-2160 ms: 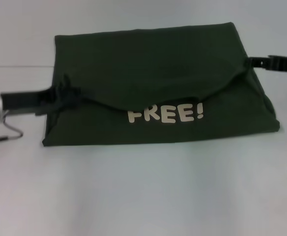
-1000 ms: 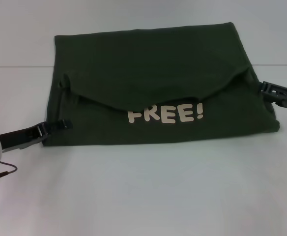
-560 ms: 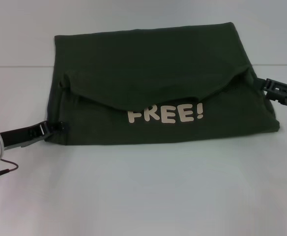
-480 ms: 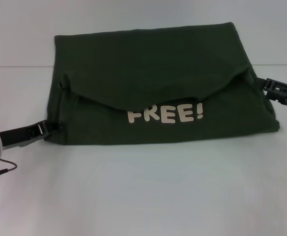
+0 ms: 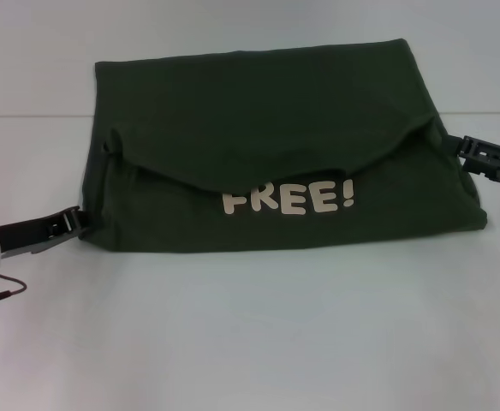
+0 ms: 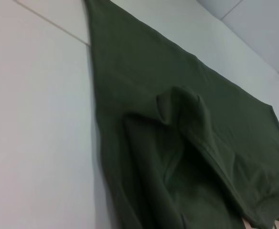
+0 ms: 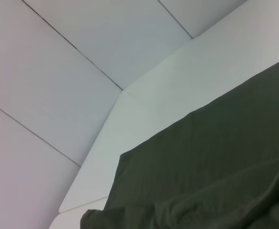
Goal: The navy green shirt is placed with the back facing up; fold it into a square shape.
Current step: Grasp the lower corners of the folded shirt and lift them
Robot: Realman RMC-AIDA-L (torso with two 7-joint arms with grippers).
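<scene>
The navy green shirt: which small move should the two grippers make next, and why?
Probably each should close on its side edge. The navy green shirt is folded but still wider than deep, the left gripper sits at its near-left corner and the right gripper at its right edge.

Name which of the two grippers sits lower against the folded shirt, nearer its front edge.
The left gripper: it sits by the near corner of the navy green shirt, while the right gripper is farther back.
</scene>
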